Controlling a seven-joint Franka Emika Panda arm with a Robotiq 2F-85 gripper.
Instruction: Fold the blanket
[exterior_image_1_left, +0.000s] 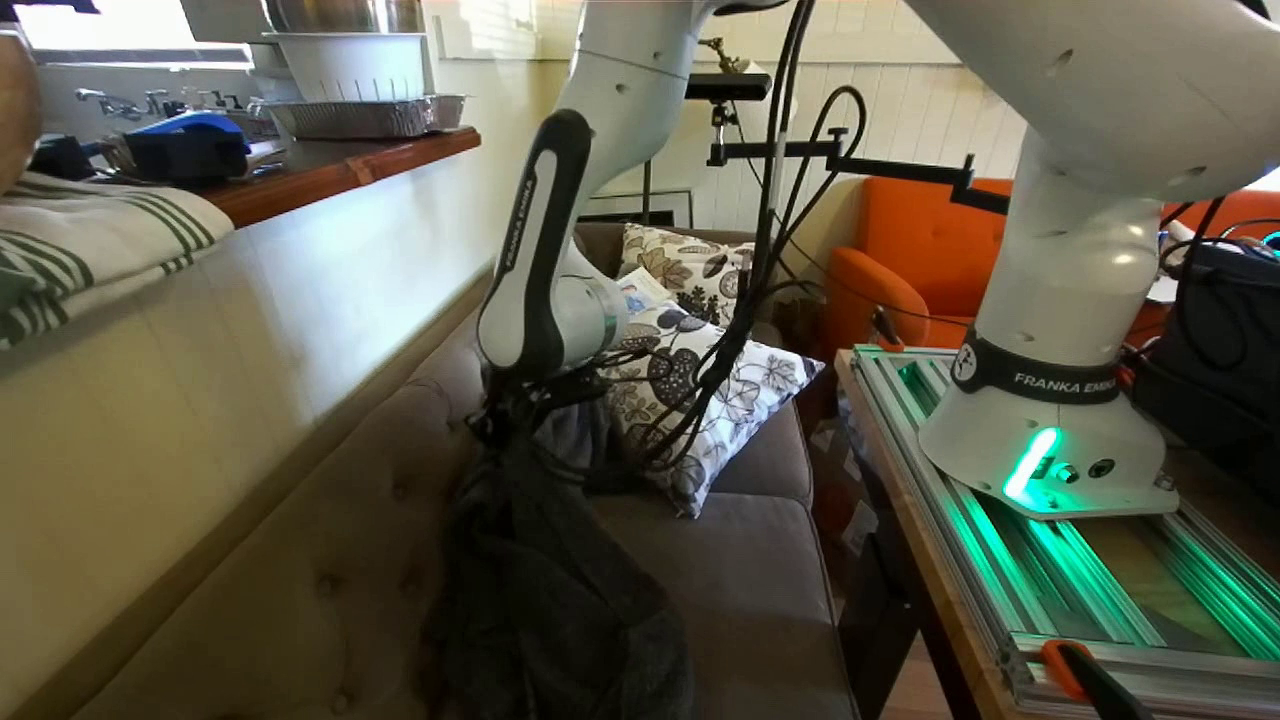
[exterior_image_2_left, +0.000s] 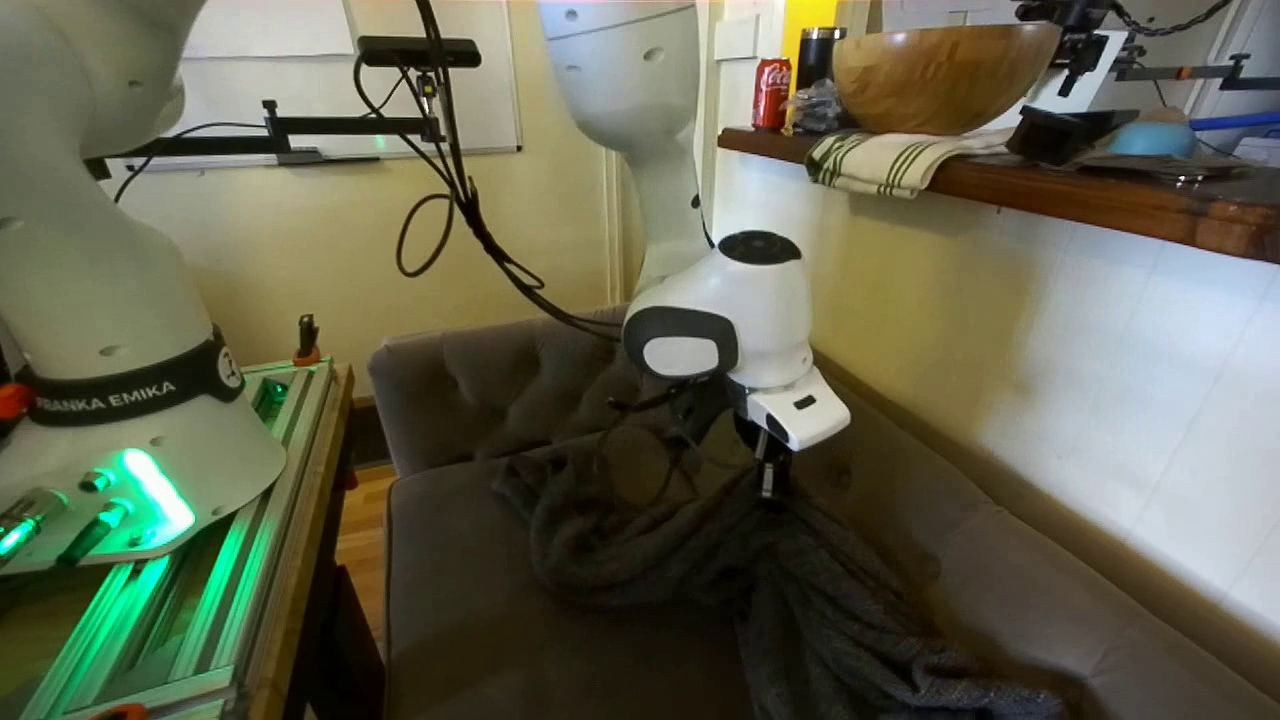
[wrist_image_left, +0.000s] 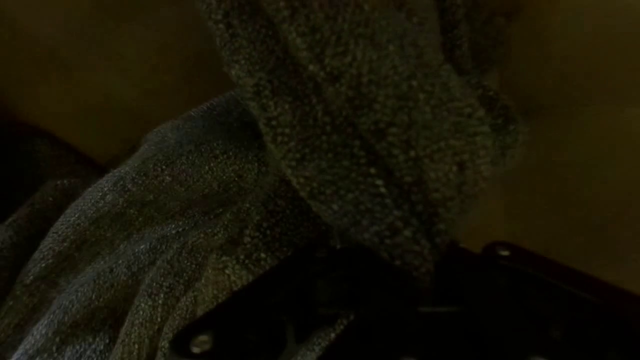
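The dark grey blanket (exterior_image_1_left: 560, 600) lies limp and bunched on the couch, as both exterior views show. In an exterior view (exterior_image_2_left: 830, 590) it spreads across the seat and against the backrest, with one part drawn up to the gripper. My gripper (exterior_image_2_left: 770, 485) points down near the backrest; it also shows, dark and small, in an exterior view (exterior_image_1_left: 505, 425). In the dark wrist view, a fold of the blanket (wrist_image_left: 370, 140) runs in between the fingertips of the gripper (wrist_image_left: 415, 275), which look shut on it. More fabric lies beside the left finger.
The couch (exterior_image_1_left: 730, 570) has patterned cushions (exterior_image_1_left: 690, 390) beyond the arm. A wall and a wooden ledge (exterior_image_2_left: 1100, 210) stand behind the backrest. The ledge bears a bowl (exterior_image_2_left: 945, 80) and a striped cloth (exterior_image_2_left: 880, 165). The robot's table (exterior_image_1_left: 930, 560) stands along the couch's front.
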